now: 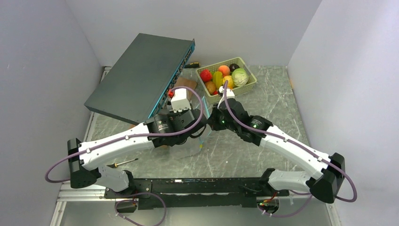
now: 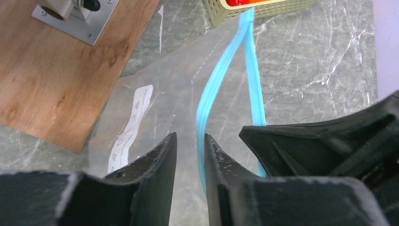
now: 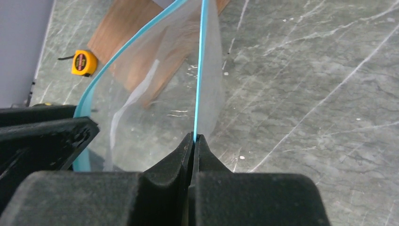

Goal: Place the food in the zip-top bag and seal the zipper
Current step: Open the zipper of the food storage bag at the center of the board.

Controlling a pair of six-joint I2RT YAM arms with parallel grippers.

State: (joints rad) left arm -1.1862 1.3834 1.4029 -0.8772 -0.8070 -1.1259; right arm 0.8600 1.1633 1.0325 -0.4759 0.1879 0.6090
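zip-top bag [image 3: 155,94] — far end cut off.

Robotics lab bench, plain grey partition walls [image 1: 37,70], marble-pattern tabletop [image 1: 278,89], tape measure [image 3: 83,62], screwdriver [image 1: 123,162].

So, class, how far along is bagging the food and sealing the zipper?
Done: nothing bagged; the food sits in the basket. In hand: the right gripper pinches one zipper strip; the left gripper, jaws slightly apart, straddles the other; the zip-top bag gapes open. Left: load the food, seal.
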